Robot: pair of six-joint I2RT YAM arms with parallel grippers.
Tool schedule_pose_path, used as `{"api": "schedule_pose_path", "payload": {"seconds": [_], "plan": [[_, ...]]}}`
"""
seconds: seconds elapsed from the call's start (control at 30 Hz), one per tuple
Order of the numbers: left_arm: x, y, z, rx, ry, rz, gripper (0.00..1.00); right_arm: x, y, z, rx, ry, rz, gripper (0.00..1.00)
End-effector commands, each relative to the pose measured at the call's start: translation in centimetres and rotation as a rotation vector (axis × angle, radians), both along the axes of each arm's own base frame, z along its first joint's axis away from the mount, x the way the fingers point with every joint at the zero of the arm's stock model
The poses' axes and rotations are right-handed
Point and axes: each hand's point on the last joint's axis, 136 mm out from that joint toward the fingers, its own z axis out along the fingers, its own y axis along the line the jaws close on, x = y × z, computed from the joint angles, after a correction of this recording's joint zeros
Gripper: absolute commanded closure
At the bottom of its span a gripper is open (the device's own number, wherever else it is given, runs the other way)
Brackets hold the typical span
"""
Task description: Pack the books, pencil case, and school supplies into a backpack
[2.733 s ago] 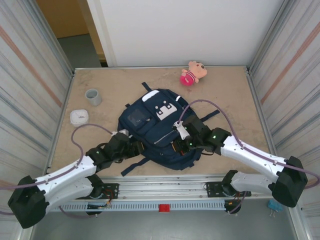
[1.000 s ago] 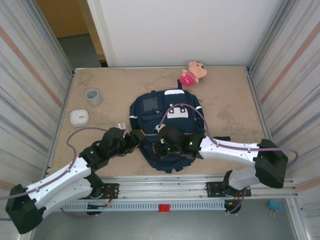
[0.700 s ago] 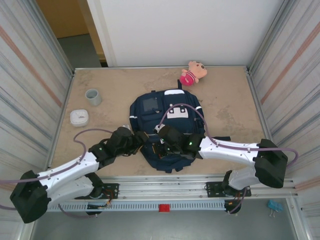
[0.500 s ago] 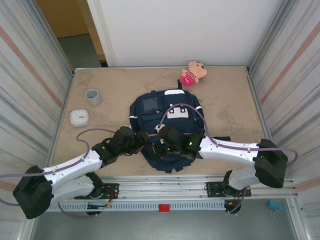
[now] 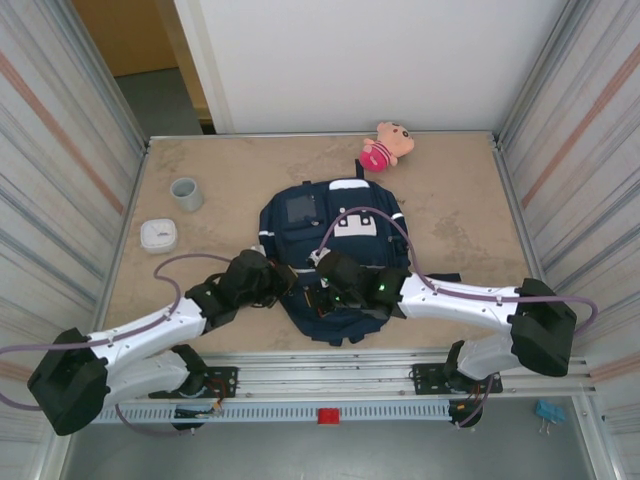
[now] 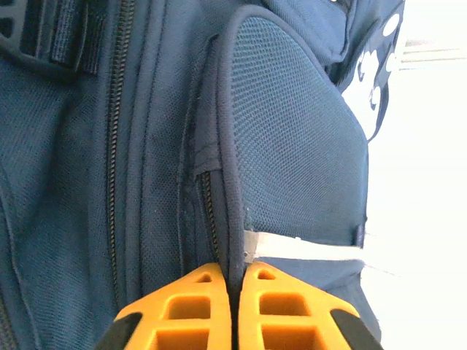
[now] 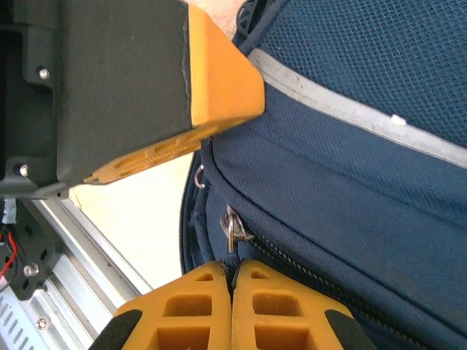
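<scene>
1. The backpack point(image 5: 300, 240) lies flat in the middle of the table point(image 5: 460, 210), with its near end toward the arm bases and both claws working there.
2. My left claw point(image 6: 233, 275) is closed, pinching the piped seam point(image 6: 221, 168) of a side panel between its tips.
3. My right claw point(image 7: 232, 271) is closed on the small metal zipper pull point(image 7: 231, 227).
4. I judge the bag soft and limp. It will bunch and drag across the table rather than resist, so it needs one claw anchoring it.
5. The piping looks like the firmest cloth to hold.
6. The pull is tiny, smooth metal and likely to slip. I'd draw it straight along the zipper line, not at an angle.
</scene>
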Motion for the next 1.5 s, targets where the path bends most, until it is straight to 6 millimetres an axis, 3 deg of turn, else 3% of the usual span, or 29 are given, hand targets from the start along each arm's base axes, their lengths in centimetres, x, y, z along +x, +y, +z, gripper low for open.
{"api": "schedule_pose_path", "payload": {"seconds": [0.0, 0.27, 0.43, 0.47, 0.53, 0.63, 0.77, 0.93, 1.07, 1.13, 1.3, 1.47], "plan": [[1.2, 3.2, 0.1, 0.123, -0.035, 0.061, 1.0, -0.5, -0.1, 2.8, 0.061, -0.052, 0.037, 1.0], [2.1, 7.8, 0.0, 0.174, -0.031, 0.11, 1.0, -0.4, -5.5, 1.1, -0.001, 0.019, -0.002, 1.0], [1.9, 8.7, 1.4, 0.201, -0.078, 0.091, 1.0, -0.2, -6.2, 0.7, 0.028, 0.075, 0.012, 1.0], [1.8, 8.6, 2.0, 0.209, -0.098, 0.073, 0.95, -0.2, -6.0, 0.9, 0.034, 0.073, 0.021, 1.0], [1.7, 8.6, 3.3, 0.237, -0.152, 0.03, 0.63, -0.2, -5.7, 1.2, 0.043, 0.068, 0.037, 1.0], [1.3, 8.2, 5.7, 0.339, -0.294, -0.074, 0.45, 0.0, -5.3, 1.7, 0.064, 0.058, 0.056, 1.0], [0.3, 6.4, 8.6, 0.516, -0.542, -0.334, 0.4, 0.1, -4.9, 2.4, 0.108, 0.063, 0.073, 1.0], [-2.0, 1.9, 9.7, 0.685, -0.876, -0.792, 0.39, 0.2, -4.6, 2.5, 0.14, 0.094, 0.074, 1.0], [-4.4, -1.4, 7.8, 0.759, -1.049, -1.179, 0.34, 0.2, -4.3, 2.3, 0.144, 0.106, 0.078, 1.0], [-4.4, -2.0, 6.4, 0.821, -1.059, -1.308, 0.31, 0.2, -4.3, 2.2, 0.146, 0.108, 0.077, 1.0], [-2.3, -3.2, 4.0, 0.915, -1.046, -1.421, 0.33, 0.1, -4.2, 2.4, 0.156, 0.112, 0.083, 1.0], [-1.4, -4.8, 3.4, 0.901, -1.071, -1.456, 0.47, 0.0, -4.3, 2.5, 0.162, 0.113, 0.089, 1.0]]}}
